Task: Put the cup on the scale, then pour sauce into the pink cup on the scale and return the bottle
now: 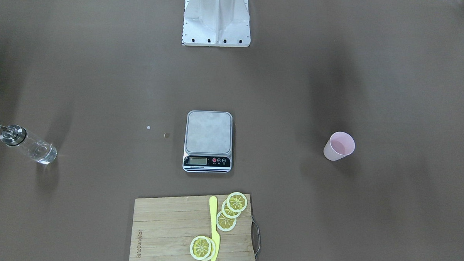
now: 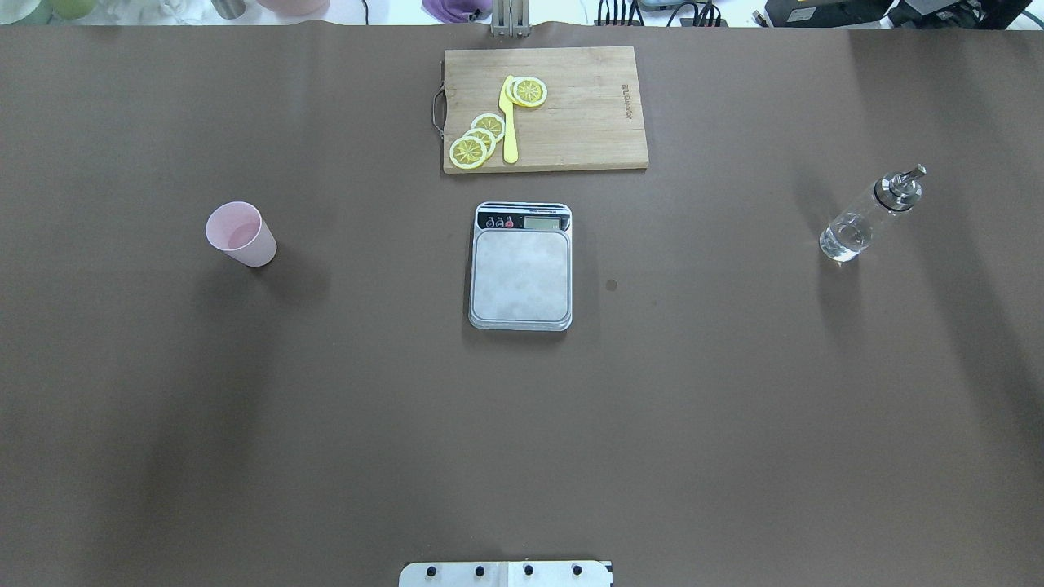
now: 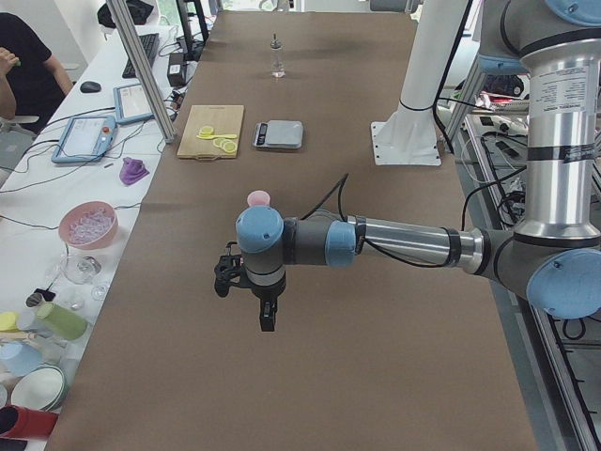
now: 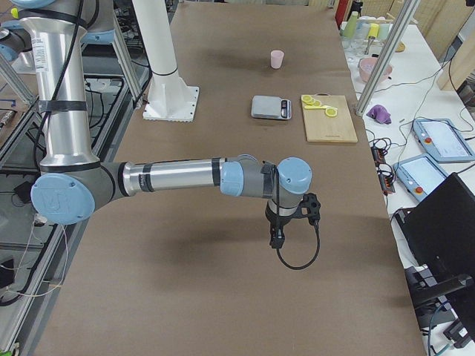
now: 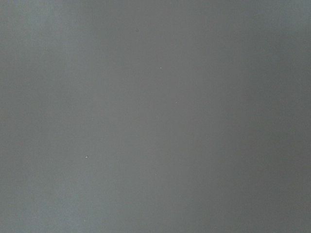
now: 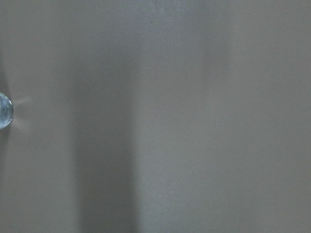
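From here the layout reads as a start position, I judge: one pale pink cup (image 2: 241,234) stands upright, mouth up, on the desk (image 2: 522,440) well out on the robot's left side; one kitchen scale (image 2: 521,265) sits in the middle with its steel platform bare; one glass dispenser bottle (image 2: 869,216) stands upright well out on the right side, clear sauce (image 2: 846,238) low inside it. That split likely gives each arm its own object, with the scale within reach of both.

Nothing is on the scale yet, so I take the cup placement as not done.

Beyond the scale lies one wooden cutting board (image 2: 587,114) carrying one yellow knife (image 2: 510,130) and, as I count them, five lemon slices (image 2: 468,152): three fanned, two overlapped.

Two arms hang over bare desk. The left end effector (image 3: 267,319) and right end effector (image 4: 276,239) show only in the side views, so I cannot tell whether either is released or clenched; neither holds a thing that I can see.
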Robot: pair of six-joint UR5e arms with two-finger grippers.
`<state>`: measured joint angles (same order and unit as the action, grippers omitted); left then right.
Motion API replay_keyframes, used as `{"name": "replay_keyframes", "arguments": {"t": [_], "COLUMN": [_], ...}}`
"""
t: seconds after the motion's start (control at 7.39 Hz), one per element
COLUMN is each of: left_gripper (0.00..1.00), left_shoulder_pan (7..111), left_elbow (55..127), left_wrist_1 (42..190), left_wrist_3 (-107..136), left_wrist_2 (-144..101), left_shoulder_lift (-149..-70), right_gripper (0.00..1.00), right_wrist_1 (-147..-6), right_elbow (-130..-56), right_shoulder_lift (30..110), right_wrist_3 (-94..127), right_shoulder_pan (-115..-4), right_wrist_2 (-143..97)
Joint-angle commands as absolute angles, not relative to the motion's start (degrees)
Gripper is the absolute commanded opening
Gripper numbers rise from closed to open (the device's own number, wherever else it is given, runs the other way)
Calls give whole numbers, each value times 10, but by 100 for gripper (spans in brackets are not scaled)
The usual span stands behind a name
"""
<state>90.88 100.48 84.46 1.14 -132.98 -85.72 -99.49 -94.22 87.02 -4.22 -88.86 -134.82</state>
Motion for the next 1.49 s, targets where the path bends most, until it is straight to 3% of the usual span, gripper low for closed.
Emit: {"name": "replay_keyframes", "arguments": {"t": [0.0,1.35], "left_gripper": [98,98], "left_shoulder_pan": [909,908], "left_elbow": [1002,988], "left_wrist_1": [845,845], "left_wrist_3": [11,11], "left_wrist_2": [-1330,-1325], "left_shoulder_lift": [-857,-867], "right_gripper": [100,100], "right_wrist_1": [-995,-996], "right_elbow": [-941,-942], "right_shoulder_lift": [870,870], "right_wrist_3": [-42,-40], "right_shoulder_pan": [-889,-889], "right_wrist_2": [-1348,-1352]}}
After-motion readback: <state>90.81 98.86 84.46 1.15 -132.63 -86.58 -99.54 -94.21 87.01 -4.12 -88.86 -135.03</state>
